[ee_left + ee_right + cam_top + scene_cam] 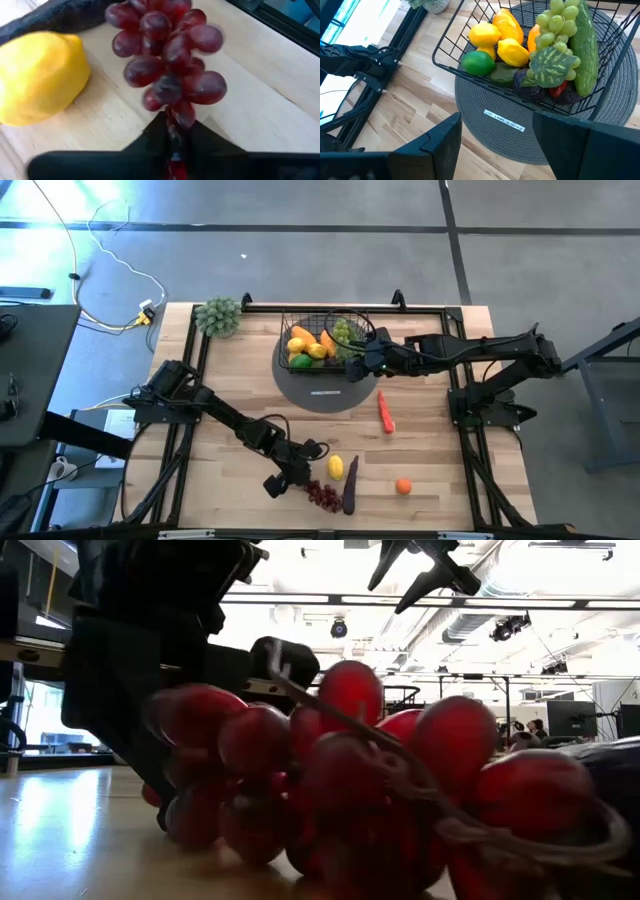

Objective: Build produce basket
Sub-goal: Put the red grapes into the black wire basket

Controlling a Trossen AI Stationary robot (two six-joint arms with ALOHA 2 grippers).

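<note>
Left gripper [300, 477] pinched closed, arm reaching low — right gripper [358, 363] hovers, fingers apart.

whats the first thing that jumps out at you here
The red grapes at the table's near edge stand out most, with the left pincer shut on the bunch's stem end, beside a lemon. Next is the basket on its round grey mat at the far side, already piled with produce, and the right pincer open at its rim.

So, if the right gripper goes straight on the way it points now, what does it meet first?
Probably the grey mat, just before the basket. The right gripper is open and tilts down toward the mat's near part; depth is unclear, so it may reach the basket's wire wall first.
</note>
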